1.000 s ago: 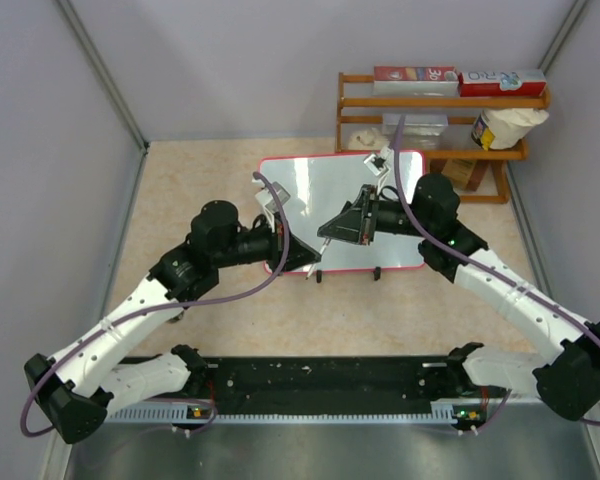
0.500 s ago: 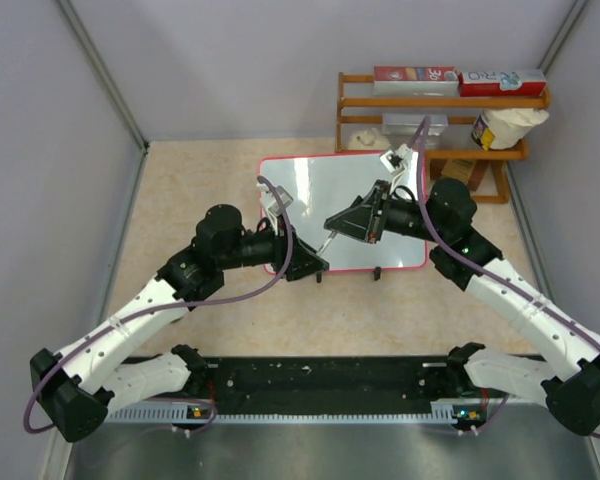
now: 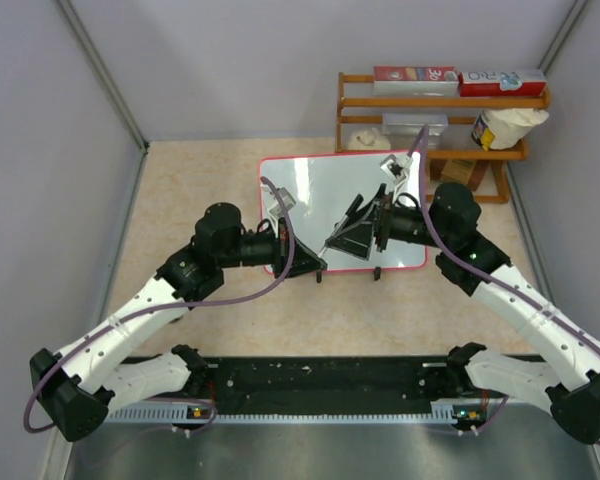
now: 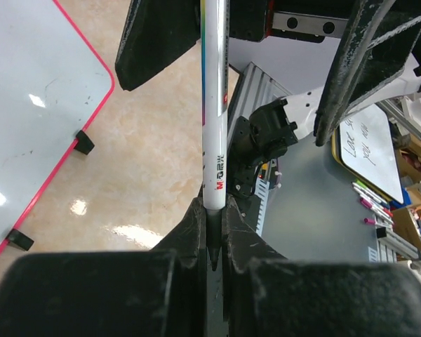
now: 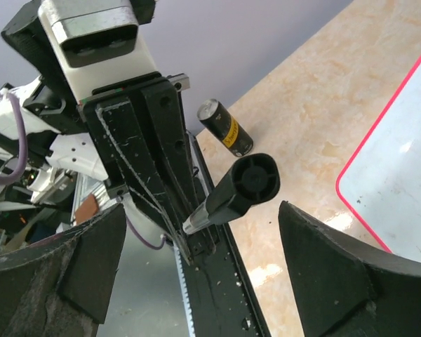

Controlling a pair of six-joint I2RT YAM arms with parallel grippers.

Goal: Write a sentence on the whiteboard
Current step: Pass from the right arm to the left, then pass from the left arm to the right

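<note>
A wooden rack (image 3: 440, 101) stands at the far right of the beige tabletop (image 3: 200, 190), two cartons (image 3: 500, 80) along its top (a white bag (image 3: 510, 122) on the shelf beneath); a black-and-yellow can (image 5: 226, 128) rests on the tabletop.

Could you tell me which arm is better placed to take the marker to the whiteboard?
Probably left: the left tool is shut on the marker; the right tool stands open around its black end.
</note>
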